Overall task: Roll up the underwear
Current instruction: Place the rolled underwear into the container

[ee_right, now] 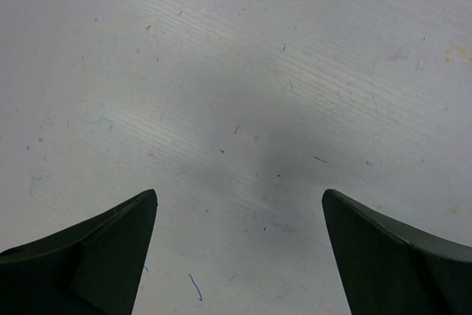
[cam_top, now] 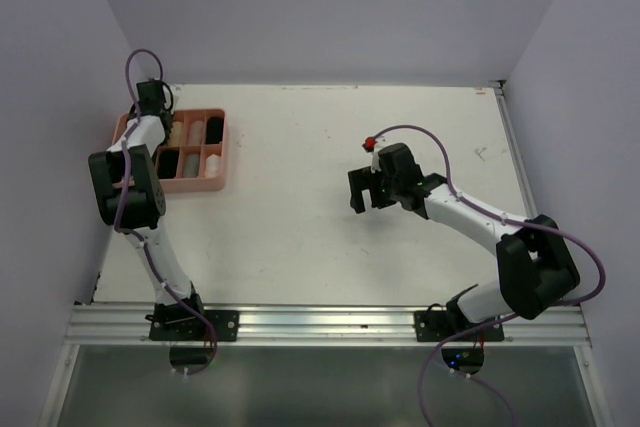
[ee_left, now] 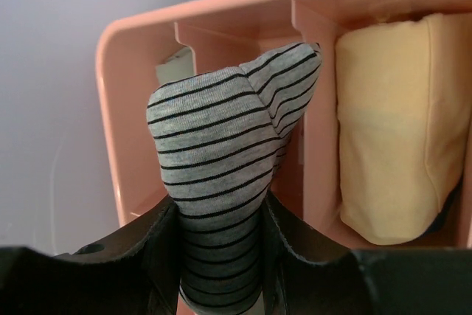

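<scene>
My left gripper [ee_left: 220, 256] pinches the grey striped underwear [ee_left: 214, 145] at the compartment beside the beige roll in the pink tray [ee_left: 133, 57], far left on the table [ee_right: 236, 71]. My right gripper [ee_right: 240, 248] hangs wide, holding nothing, over the table's middle.

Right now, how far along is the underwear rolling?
Done: the tray already holds a beige roll and dark pieces. In hand: the left tool is shut on a striped roll at the compartment beside the beige one; I cannot tell whether it is fully seated. Left: release it. The right tool hangs open over the table, and I see no loose underwear on it.
</scene>
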Controlling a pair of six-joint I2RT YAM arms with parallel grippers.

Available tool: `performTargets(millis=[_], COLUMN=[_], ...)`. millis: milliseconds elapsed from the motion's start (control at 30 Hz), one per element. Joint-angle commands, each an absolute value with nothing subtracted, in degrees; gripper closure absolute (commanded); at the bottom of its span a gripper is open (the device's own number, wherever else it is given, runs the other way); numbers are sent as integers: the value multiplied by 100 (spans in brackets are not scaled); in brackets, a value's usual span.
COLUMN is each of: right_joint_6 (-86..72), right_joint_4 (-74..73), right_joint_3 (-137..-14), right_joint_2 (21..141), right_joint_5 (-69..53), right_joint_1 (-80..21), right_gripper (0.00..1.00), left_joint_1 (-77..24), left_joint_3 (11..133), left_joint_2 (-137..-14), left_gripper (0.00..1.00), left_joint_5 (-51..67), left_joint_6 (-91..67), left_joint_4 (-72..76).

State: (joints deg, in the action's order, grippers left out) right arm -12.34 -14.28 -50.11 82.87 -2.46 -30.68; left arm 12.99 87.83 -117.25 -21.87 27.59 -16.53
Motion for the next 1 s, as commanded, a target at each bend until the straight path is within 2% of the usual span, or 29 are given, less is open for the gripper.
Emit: performTargets(millis=[0,233,467,667,967], right_joint_6=[-1310,-1283,-1283,-1257,-1160], right_joint_4=[-1178,-1187,-1160,-1143,-1186], right_joint_3=[-4975,-4975,-4948,-4887,-4957], right_joint_2=[8253,8288,8332,8323,8455], right_joint_5=[-220,-255,-299,-290,-369], right_joint_1=[-3041,-3041,-3041,-3041,-3032], right_gripper=[1,1,1,1,1], left_joint_1=[1274,1318,1573,1793,1846], left_joint_3=[8701,8981,9869,10248,10476], left_joint_2=[-11707,-11944,-12418,-12647,-13183], left_gripper=[100,100,100,100,100], left_joint_5=[-2013,-1635,-232,438,255], left_joint_6=[2637,2417,2154,2188,2039], left_joint_4=[-1468,-1906,-2724,-2900,-3304])
